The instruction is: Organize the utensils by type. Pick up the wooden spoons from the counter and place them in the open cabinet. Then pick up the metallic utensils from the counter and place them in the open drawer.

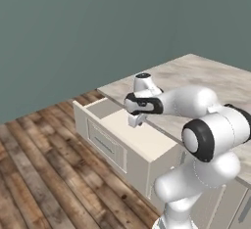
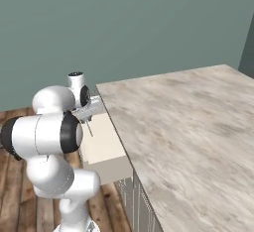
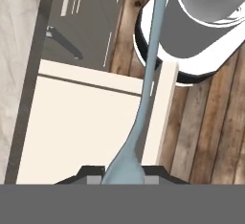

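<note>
My gripper (image 1: 135, 121) hangs over the open drawer (image 1: 147, 142), shut on a slim grey metal spoon (image 3: 143, 98). In the hand view the spoon's bowl sits between the fingertips (image 3: 123, 173) and its handle runs away across the drawer's cream interior (image 3: 81, 132). In the right base view the spoon (image 2: 90, 128) points down from the gripper (image 2: 88, 117) above the drawer (image 2: 101, 146). The marbled counter (image 1: 211, 81) (image 2: 188, 127) lies bare beside it. The wooden spoons and the open cabinet are out of view.
The drawer juts out over a wood plank floor (image 1: 44, 174). A grey cabinet front with a dark handle (image 3: 64, 43) sits beside the drawer. A teal wall (image 2: 124, 23) stands behind the counter.
</note>
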Tool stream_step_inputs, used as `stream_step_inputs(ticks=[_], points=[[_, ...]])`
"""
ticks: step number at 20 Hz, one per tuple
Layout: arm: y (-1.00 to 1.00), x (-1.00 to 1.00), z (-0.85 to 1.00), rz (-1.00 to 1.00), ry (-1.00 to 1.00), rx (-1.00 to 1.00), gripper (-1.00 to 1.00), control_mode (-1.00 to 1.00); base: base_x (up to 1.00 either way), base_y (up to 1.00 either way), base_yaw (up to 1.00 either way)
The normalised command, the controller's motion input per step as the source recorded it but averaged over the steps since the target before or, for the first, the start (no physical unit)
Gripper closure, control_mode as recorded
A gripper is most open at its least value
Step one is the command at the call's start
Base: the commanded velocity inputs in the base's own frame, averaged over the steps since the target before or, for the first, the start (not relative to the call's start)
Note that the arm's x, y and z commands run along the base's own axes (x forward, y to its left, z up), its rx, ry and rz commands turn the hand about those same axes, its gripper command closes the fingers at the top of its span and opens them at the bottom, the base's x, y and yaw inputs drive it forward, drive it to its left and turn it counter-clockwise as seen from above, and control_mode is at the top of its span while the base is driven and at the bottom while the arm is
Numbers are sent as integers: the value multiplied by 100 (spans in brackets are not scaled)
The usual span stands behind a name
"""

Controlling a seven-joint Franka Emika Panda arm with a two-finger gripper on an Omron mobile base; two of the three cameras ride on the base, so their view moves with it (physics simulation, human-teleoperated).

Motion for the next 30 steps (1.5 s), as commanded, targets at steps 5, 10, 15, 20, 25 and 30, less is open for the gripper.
stream_step_inputs(ticks=[5,10,15,20,25,30], points=[[29,14,-28,-2,0,0,100,-100,0,0,0],[25,20,-13,-4,-2,1,100,-100,0,0,0],[11,28,-16,-1,-1,3,100,-100,0,0,0],[0,26,-31,0,0,4,100,-100,0,0,0],[0,16,-38,0,0,3,100,-100,0,0,0],[0,7,-36,0,-1,1,100,-100,0,0,0]])
